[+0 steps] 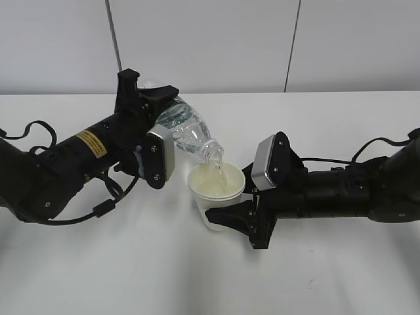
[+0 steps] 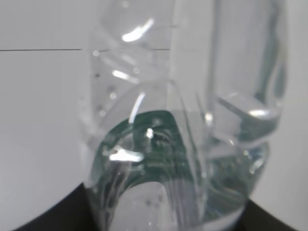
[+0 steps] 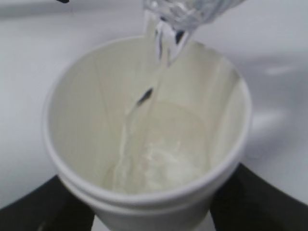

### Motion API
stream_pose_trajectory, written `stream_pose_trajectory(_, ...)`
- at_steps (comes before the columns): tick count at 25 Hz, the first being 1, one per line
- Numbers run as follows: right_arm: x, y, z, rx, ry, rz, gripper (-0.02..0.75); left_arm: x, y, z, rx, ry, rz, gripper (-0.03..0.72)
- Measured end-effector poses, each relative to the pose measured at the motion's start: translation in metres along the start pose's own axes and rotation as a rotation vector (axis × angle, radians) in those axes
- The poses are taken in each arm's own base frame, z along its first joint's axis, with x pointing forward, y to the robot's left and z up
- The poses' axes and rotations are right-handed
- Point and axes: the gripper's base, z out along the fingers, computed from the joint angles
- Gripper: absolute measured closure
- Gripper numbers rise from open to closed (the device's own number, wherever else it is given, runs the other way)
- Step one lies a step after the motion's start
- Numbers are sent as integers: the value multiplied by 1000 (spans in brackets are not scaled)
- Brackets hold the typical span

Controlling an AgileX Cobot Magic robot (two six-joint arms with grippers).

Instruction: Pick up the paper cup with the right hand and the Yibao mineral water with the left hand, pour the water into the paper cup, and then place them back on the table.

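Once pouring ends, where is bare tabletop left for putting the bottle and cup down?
Bare table spreads across the whole front, below both arms, and along the back by the wall. The centre is crowded: the left pincer tilts the bottle over the cup, held by the right pincer.

The middle of the table (image 1: 210,289) is crowded; the left hand (image 1: 141,125) comes in from the left with the Yibao mineral water (image 1: 187,131) tipped over, its neck hanging just above the paper cup (image 1: 216,190), so nothing could pass over the cup's mouth; the right hand (image 1: 239,216) closes off the cup's right and front side, its arm stretching away to the right edge; the bare tabletop in front of both arms lies open, and so does the strip behind them toward the wall.
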Motion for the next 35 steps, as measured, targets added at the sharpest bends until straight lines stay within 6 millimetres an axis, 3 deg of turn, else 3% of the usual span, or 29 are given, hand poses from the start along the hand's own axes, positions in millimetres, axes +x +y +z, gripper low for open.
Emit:
stream_pose_trajectory(15, 0, 0, 0, -1, -2, 0, 243, 1, 0, 0, -1, 9, -7, 358)
stream_pose_trajectory(23, -4, 0, 0, -2, -42, 7, 243, 1, -10, -11, 30, 49, -391, 358)
stream_pose_trajectory(35, -5, -4, 0, 39, -57, 38, 243, 5, -17, -19, -7, 140, -1231, 359)
